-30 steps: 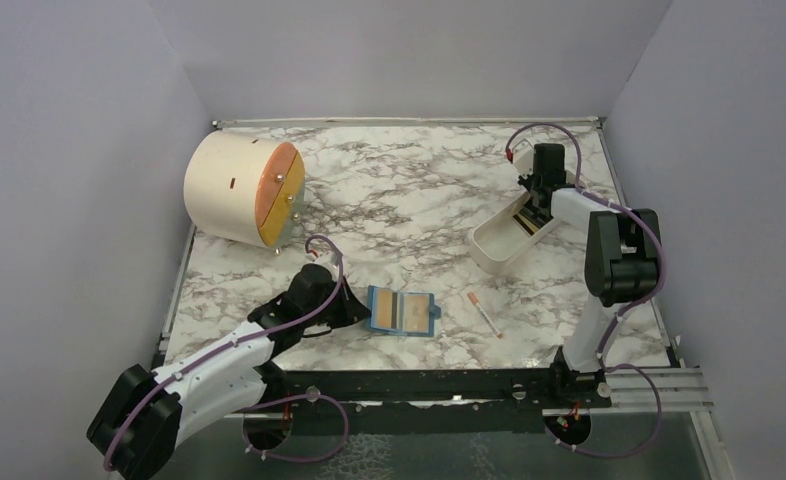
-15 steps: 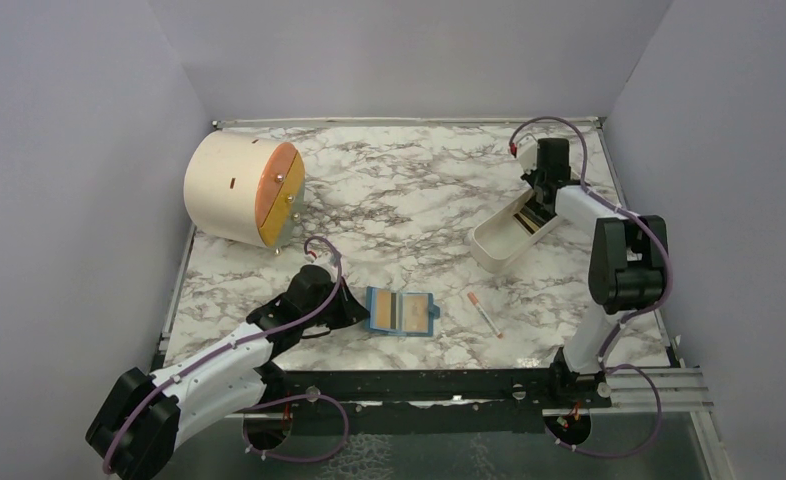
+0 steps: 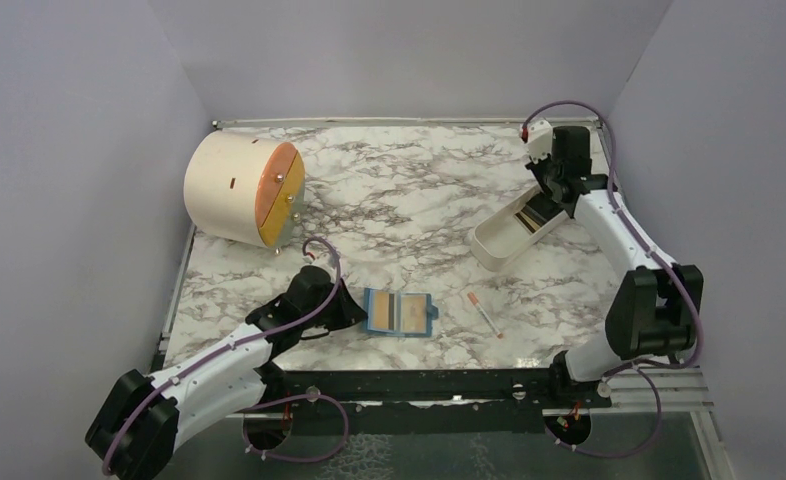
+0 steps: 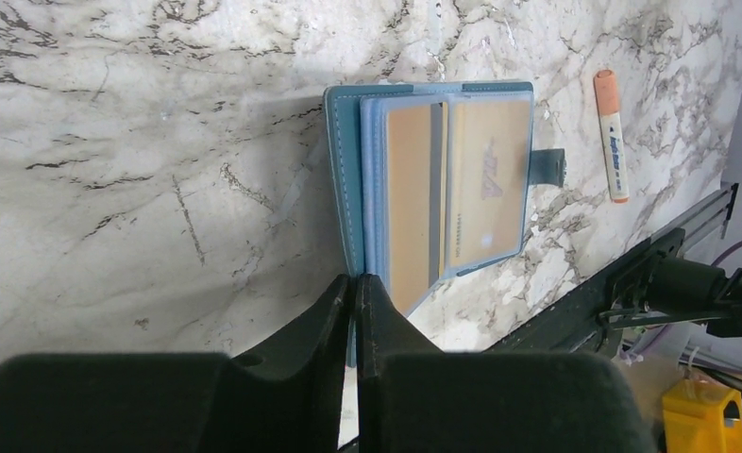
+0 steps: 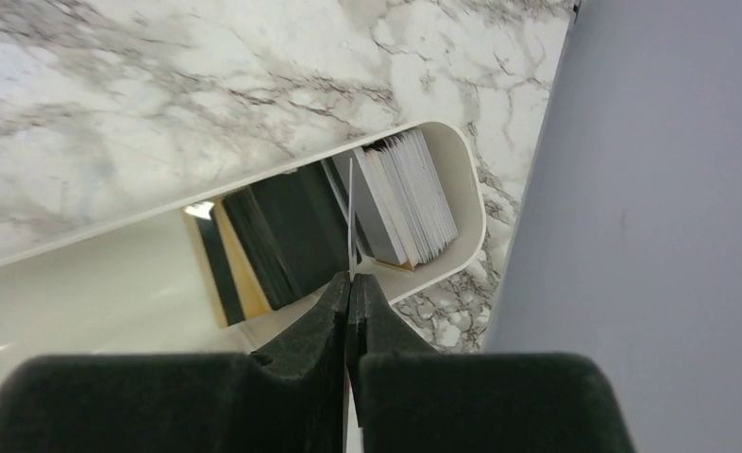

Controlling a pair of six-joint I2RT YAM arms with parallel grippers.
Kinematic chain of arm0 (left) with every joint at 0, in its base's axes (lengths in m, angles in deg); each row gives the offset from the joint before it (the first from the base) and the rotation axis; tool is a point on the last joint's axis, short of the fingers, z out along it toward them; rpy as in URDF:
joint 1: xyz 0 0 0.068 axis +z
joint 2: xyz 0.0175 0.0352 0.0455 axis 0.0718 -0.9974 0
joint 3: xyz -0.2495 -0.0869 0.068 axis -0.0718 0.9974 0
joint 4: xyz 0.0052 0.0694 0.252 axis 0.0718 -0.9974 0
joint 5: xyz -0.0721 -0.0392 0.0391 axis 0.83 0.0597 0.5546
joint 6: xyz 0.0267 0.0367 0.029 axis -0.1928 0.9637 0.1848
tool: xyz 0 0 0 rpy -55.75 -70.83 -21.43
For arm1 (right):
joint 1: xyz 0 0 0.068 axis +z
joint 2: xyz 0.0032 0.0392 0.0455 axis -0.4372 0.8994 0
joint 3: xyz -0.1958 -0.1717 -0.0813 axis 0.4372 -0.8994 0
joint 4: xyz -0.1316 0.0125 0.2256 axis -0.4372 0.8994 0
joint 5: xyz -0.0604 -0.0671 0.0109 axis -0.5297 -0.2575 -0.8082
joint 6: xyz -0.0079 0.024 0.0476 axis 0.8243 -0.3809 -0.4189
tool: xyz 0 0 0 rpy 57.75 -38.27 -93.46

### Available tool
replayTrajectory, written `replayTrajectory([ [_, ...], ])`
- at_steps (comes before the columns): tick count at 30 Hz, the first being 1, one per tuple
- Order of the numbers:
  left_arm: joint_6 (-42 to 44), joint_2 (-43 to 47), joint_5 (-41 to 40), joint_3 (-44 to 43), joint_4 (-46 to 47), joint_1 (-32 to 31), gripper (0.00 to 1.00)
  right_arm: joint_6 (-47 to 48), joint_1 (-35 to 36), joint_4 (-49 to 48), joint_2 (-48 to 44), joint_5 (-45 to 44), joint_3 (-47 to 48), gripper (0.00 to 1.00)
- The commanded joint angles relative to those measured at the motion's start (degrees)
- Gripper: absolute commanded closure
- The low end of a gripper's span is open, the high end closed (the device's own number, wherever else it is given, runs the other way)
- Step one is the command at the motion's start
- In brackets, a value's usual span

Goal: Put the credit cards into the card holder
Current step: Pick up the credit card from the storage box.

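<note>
pinching: right gripper [image 5: 350, 281], closed on white credit card [image 5: 350, 212]
left gripper [image 4: 356, 280]: closed at edge of card holder [image 4: 344, 189]
pen [image 4: 612, 137] lettering: illegible

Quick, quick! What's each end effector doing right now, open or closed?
Left end effector: closed, pinching the card holder by its edge.
Right end effector: closed on a thin white card, seen edge-on.

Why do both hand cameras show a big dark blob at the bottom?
Left wrist view: the left gripper sits too close to the lens, so it's dark and soft, while the card holder looks sharp. Right wrist view: same for the right gripper; a glare spot shines inside the tray.
</note>
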Motion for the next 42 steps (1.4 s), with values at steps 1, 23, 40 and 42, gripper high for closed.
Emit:
replayTrajectory([
  [1,0.1,2.0,-2.2,-1.6,-2.6,-0.1,0.85,-6.2,2.6,6.9,-5.8,2.6,1.8,0.99],
  [23,-2.2,8.2,2.6,-12.4,-1.6,-0.1,0.26,-67.8,16.4,-16.3,-33.8,50.6,-25.4,0.99],
  [40,-12.9,6.3,15.5,-12.4,22.2,-0.1,0.37,-90.7,22.9,-37.8,-33.8,59.0,-36.0,0.99],
  [42,-13.4,5.2,16.3,-12.5,22.9,-0.1,0.39,-93.2,23.9,-40.6,-33.0,58.8,-37.1,0.99],
])
